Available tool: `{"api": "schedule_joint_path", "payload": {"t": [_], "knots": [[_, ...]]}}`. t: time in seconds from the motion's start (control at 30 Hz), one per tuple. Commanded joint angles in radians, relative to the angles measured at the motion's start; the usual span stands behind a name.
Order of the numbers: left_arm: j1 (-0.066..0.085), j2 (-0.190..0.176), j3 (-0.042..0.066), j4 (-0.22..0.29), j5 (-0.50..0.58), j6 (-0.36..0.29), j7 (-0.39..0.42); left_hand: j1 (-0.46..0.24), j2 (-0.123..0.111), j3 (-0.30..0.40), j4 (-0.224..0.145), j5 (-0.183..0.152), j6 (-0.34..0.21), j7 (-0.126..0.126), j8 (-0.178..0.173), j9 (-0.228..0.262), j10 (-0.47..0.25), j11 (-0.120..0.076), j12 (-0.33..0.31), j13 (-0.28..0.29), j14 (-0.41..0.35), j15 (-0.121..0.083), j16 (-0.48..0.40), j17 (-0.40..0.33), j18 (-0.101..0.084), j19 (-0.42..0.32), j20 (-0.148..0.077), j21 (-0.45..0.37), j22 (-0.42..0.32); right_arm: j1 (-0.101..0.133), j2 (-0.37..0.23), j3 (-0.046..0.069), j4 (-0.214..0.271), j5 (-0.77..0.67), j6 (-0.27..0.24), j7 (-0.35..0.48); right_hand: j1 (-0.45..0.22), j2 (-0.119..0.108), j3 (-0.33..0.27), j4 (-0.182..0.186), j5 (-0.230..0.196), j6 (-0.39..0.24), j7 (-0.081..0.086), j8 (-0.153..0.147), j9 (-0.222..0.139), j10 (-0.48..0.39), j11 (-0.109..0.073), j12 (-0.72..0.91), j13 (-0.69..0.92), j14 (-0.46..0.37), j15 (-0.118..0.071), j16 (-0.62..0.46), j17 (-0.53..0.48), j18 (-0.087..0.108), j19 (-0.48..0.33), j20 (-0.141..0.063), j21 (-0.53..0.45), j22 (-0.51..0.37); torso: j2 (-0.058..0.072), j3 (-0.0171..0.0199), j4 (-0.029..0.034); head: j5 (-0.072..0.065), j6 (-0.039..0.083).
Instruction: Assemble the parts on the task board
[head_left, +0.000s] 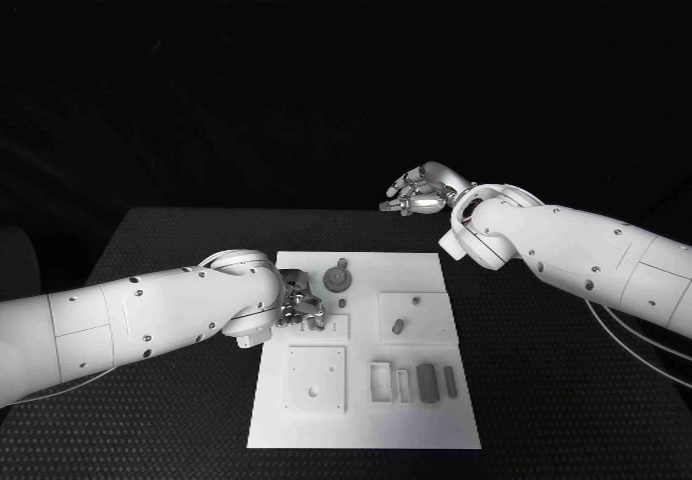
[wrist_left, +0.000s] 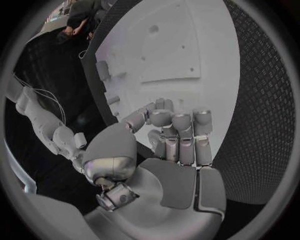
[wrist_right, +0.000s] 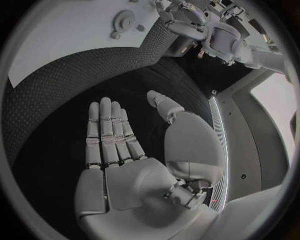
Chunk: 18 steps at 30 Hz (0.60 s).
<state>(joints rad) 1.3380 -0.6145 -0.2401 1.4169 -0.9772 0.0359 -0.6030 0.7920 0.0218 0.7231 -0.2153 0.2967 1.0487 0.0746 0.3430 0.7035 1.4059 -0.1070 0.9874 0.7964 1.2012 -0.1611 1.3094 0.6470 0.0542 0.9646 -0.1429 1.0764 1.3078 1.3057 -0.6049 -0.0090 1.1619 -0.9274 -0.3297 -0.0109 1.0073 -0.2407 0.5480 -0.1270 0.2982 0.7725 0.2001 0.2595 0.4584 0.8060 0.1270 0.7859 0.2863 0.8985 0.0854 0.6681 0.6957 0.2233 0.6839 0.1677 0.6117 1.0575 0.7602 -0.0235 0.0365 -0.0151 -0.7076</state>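
The white task board (head_left: 361, 400) lies flat in the middle of the black table (head_left: 577, 400). Close to the robot, on the board's near part, a few small grey parts (head_left: 427, 381) lie side by side in a row next to a raised square plate (head_left: 316, 378). A bit farther up, two small parts sit on another square plate. Beside that, the left hand (head_left: 303, 308) rests low over the board's left side — its fingers (wrist_left: 181, 130) are curled in together, and I cannot tell if anything is inside them. Just past it sits a round grey part (head_left: 339, 278). Farthest away, the right hand (head_left: 421, 193) is up in the air beyond the far edge of the board — its fingers (wrist_right: 109, 130) are straight, flat and holding nothing.
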Motion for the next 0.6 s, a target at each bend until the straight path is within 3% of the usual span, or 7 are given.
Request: {"api": "schedule_joint_path", "payload": {"t": [0.03,0.6], "knots": [[-0.001,0.002,0.0,0.001,-0.002,0.02,-0.004,0.009,0.022,0.006,-0.001,0.006,0.172,-0.089,0.007,0.11,-0.009,-0.018,0.006,-0.002,0.038,-0.041,0.004,-0.002,0.002,-0.007,-0.121,0.005,0.017,0.0,0.0,0.0,0.001,-0.001,0.01,0.011,0.008,0.001,-0.005,0.0,0.006,-0.007,0.019,0.004,-0.002,-0.004,0.007,-0.001,-0.002,-0.004,0.004,-0.005,-0.002,0.003,0.001,0.006,-0.005,-0.001,0.0,0.0002,-0.0009,0.0,0.0],[-0.001,0.007,0.0,-0.007,-0.004,0.018,-0.005,0.007,0.025,0.007,-0.004,0.011,0.174,-0.089,0.008,0.113,-0.008,-0.019,0.007,-0.002,0.038,-0.04,0.007,-0.003,0.002,-0.008,-0.12,0.006,0.018,-0.002,0.004,0.0,-0.002,0.002,0.014,0.011,0.009,0.002,-0.006,-0.001,0.006,-0.008,0.019,0.005,-0.003,-0.008,0.009,0.0,-0.008,-0.008,0.006,-0.005,-0.004,0.003,-0.003,0.008,-0.008,-0.001,0.0,0.0002,-0.0002,0.003,-0.002]]}}
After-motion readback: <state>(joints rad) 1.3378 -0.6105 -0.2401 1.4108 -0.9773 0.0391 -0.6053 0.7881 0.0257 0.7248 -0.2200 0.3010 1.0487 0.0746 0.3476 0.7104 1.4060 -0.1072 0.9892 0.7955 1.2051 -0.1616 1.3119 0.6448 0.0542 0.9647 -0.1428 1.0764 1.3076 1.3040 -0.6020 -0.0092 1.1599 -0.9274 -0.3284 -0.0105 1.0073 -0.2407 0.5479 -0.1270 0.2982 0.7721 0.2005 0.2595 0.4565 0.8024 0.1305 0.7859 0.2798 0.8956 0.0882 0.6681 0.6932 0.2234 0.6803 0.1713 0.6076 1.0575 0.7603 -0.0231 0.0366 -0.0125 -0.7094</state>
